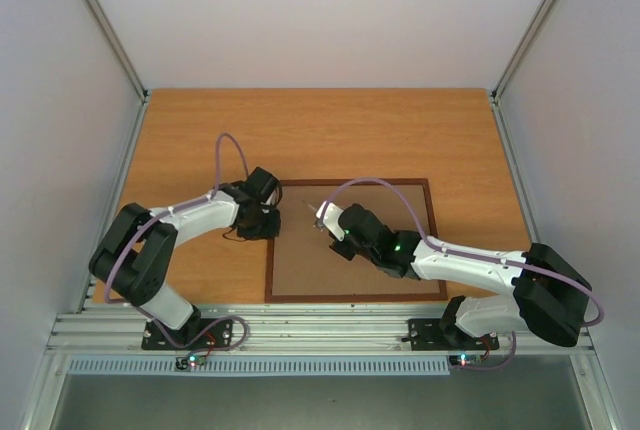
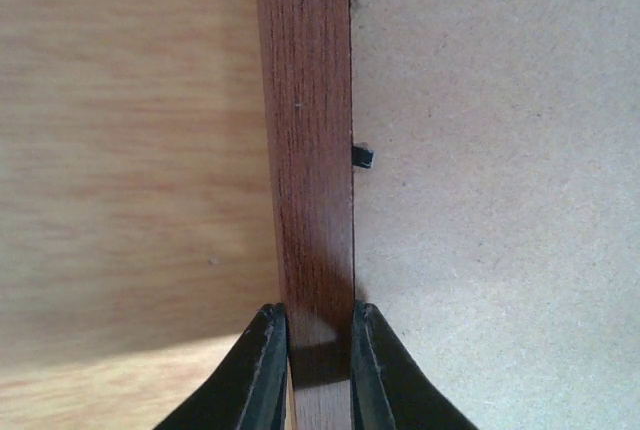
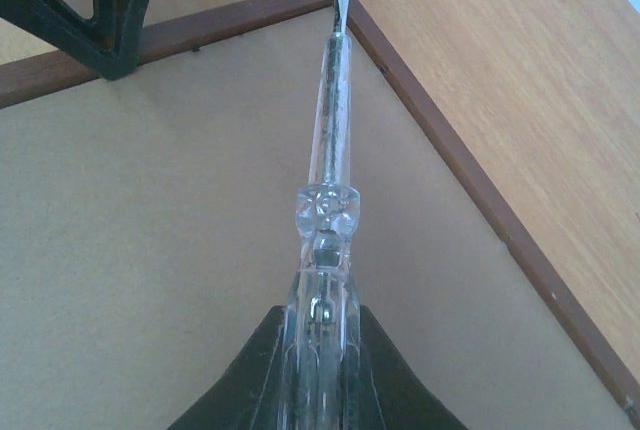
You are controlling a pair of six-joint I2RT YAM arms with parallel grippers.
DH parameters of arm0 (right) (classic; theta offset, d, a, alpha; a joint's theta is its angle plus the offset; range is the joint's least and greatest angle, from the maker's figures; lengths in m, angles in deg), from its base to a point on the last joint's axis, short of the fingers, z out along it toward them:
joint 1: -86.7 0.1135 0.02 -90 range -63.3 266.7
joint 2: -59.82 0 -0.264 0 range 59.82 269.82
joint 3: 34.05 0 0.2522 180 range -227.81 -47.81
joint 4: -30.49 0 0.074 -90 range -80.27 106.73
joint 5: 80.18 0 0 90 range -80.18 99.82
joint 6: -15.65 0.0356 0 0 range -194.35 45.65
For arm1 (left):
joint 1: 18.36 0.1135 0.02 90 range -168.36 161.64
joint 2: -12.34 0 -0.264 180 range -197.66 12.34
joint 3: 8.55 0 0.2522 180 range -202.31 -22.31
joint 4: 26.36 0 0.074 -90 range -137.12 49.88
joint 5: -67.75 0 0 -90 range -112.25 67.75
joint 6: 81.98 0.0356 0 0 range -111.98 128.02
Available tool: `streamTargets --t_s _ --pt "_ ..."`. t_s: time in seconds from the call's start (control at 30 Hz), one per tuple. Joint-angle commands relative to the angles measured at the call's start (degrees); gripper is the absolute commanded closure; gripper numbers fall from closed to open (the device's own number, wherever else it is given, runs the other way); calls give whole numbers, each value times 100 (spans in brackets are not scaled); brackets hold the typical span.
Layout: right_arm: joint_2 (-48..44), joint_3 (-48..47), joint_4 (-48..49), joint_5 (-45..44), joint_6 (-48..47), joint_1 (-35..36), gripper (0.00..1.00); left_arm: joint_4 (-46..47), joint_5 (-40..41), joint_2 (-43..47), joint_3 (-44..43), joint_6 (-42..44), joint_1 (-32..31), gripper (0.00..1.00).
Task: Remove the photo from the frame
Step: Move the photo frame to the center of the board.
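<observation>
**Frame [image 1: 436,240] face down on the tabletop [image 1: 200,130], brown backing board [image 2: 480,200] uppermost.** The photo is not in view; I judge it lies under the board. My left gripper [image 2: 318,350] is closed narrow across the frame's left rail, pinning it. My right gripper [image 3: 320,350] clamps a clear-handled screwdriver [image 3: 332,130], its blade near the far-left corner. Step in hand, as I judge it: freeing the board, where a small black tab [image 2: 364,157] shows at the seam. The blade should run shallow between rail and board. Levering should be gentle, so the tip spares the print.
</observation>
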Motion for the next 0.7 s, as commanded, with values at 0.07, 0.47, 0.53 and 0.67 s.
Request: streamTargets --t_s 0.07,0.47,0.53,0.67 --pt "-79 -140 -80 178 -145 81 99 13 -248 368 401 -45 -270 93" --pt "-41 -220 -298 468 -315 124 99 206 -537 665 662 -160 -395 93" --pt "4 -248 -337 520 -325 127 99 243 -592 671 704 -180 -408 93" --pt "37 -281 -383 618 -371 143 99 256 -595 752 810 -223 -430 92"
